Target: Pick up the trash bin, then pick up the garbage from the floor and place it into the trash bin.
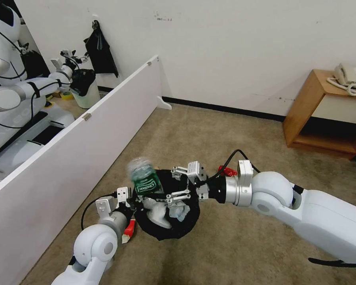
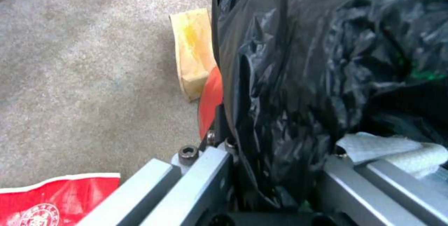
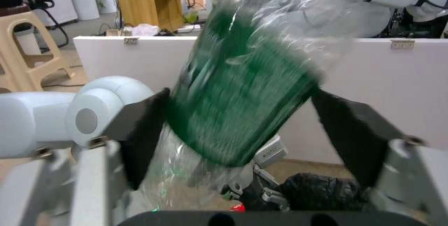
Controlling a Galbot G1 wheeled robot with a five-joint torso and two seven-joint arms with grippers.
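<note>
Right gripper (image 3: 238, 128) fingers (image 3: 140, 135) spread apart, green-labelled bottle (image 3: 243, 103) between them, blurred, above the trash bin (image 1: 168, 229). Left gripper (image 2: 275, 173) fingers clamped on the bin's black-bagged rim. White tissue (image 1: 158, 211) inside. Carpet floor (image 1: 245, 245) below.

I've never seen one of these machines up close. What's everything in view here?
trash bin: one, with black liner, before the robot
bottle: one, clear with green label, blurred, above the bin
tissue: one wad, white, inside the bin
paper cup: one, red and white, on the carpet
paper bag: one, tan, on the carpet beside the bin
partition: one, white, left
side table: one, wooden, right
telephone: one, white, on that table
second robot: one, white, behind the partition
left tool: shut on the bin's rim
right tool: open, around the bottle
</note>
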